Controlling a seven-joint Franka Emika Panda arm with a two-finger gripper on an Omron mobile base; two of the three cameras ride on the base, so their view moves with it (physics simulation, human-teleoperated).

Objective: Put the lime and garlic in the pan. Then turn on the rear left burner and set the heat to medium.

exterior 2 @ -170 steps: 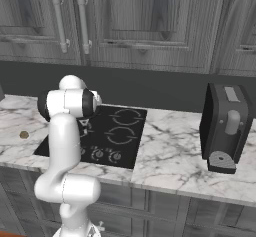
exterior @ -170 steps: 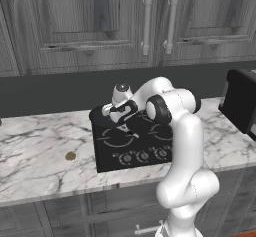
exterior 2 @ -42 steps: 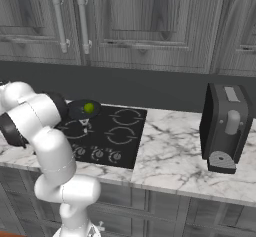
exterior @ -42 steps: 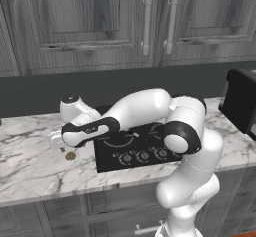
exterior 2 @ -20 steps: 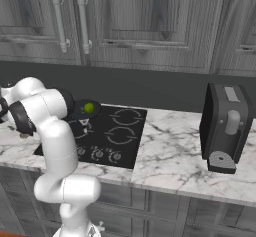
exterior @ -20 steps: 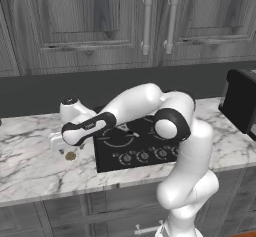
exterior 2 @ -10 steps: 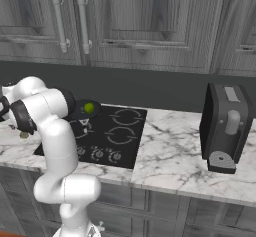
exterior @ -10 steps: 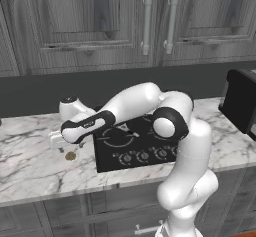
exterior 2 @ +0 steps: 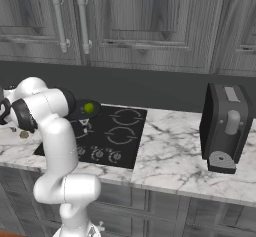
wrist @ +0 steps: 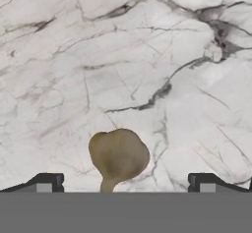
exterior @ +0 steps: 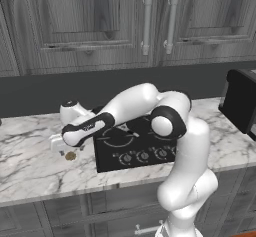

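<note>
Lowered since a second ago, the hand [wrist: 123, 180] hangs fingers apart over the garlic [wrist: 118, 157] on the marble surface [wrist: 147, 55]; lime [exterior 2: 89, 108] sits in pan [exterior 2: 80, 114].

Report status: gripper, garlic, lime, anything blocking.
Gripper open, above the garlic on the marble counter. Lime sits in the pan. Nothing in the way.

Green lime [exterior 2: 89, 108] in black pan [exterior 2: 76, 114]; tan garlic [wrist: 118, 156] on marble.
</note>
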